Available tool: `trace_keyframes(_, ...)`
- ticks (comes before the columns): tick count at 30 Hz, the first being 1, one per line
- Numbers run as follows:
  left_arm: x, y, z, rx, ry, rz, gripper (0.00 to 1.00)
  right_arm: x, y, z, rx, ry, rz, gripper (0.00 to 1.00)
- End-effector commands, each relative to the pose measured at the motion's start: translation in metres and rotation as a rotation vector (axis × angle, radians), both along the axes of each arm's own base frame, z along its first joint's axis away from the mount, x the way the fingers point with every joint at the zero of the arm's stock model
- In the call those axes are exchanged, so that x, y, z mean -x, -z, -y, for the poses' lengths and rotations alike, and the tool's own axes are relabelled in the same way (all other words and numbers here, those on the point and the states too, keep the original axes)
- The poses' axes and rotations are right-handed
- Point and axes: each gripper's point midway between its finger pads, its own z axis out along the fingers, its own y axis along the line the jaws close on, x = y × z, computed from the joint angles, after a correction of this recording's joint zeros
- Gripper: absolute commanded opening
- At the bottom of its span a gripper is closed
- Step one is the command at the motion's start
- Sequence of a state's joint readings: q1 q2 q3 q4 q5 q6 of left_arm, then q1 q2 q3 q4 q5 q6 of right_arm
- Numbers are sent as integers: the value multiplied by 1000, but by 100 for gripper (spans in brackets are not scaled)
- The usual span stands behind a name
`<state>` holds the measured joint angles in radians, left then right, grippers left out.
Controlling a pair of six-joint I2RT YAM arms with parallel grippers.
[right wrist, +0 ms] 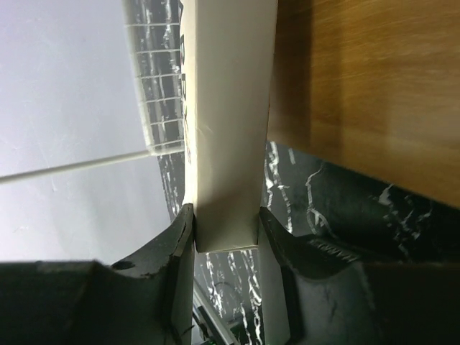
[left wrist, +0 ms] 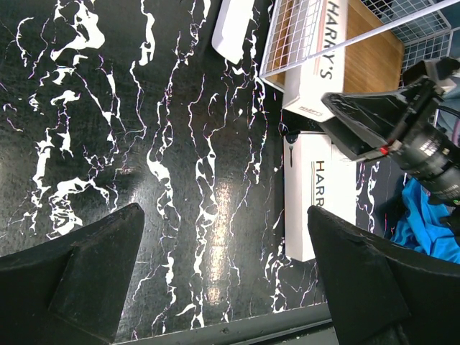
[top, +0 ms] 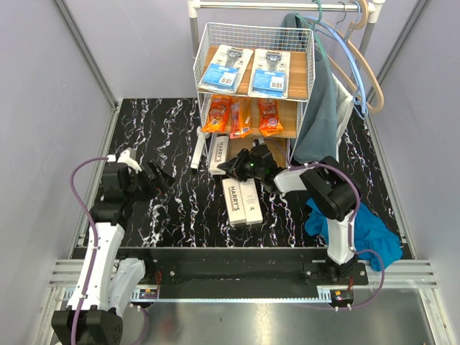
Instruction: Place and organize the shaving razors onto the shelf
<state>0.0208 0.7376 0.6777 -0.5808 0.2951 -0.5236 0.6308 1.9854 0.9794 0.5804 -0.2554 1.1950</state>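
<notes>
Right hand [right wrist: 226, 231] pinches box [right wrist: 231, 108] end beside shelf [right wrist: 157, 108] mesh.

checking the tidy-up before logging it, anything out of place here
Two long white boxes lie outside the shelf, in front of it. A blue cloth is bunched at the table's right edge.
</notes>
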Motion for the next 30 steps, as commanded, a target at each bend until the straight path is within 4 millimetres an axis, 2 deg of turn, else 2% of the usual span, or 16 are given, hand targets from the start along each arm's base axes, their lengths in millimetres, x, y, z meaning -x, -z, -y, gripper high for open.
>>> trace_keyframes(1,-6,-5,7,14,37,39,99,-24,-15,-2,-55,23,41,17)
trace_keyframes(4,-7,-4,7,15,39,36,99,-28,-5,0,-37,37,10,20)
trace_keyframes(8,-7,-5,8,16,43,37,99,-30,-2,2,-26,52,-6,25)
trace_keyframes(11,-7,-4,8,16,43,32,99,-32,-3,5,-8,72,-11,33)
trace_keyframes(12,-7,-4,8,16,45,34,99,-32,-3,6,-2,74,-11,37)
trace_keyframes(13,-7,-4,8,17,46,33,99,-32,-3,8,9,81,-16,47)
trace_keyframes(15,-7,-4,9,19,47,34,99,-30,-6,9,19,80,-10,55)
trace_keyframes(16,-7,-4,9,19,50,35,99,-30,-9,11,23,82,-6,63)
trace_keyframes(20,-7,-2,11,22,58,30,99,-22,-18,15,38,69,23,75)
trace_keyframes(30,-11,2,15,29,88,7,99,3,-29,24,70,47,30,89)
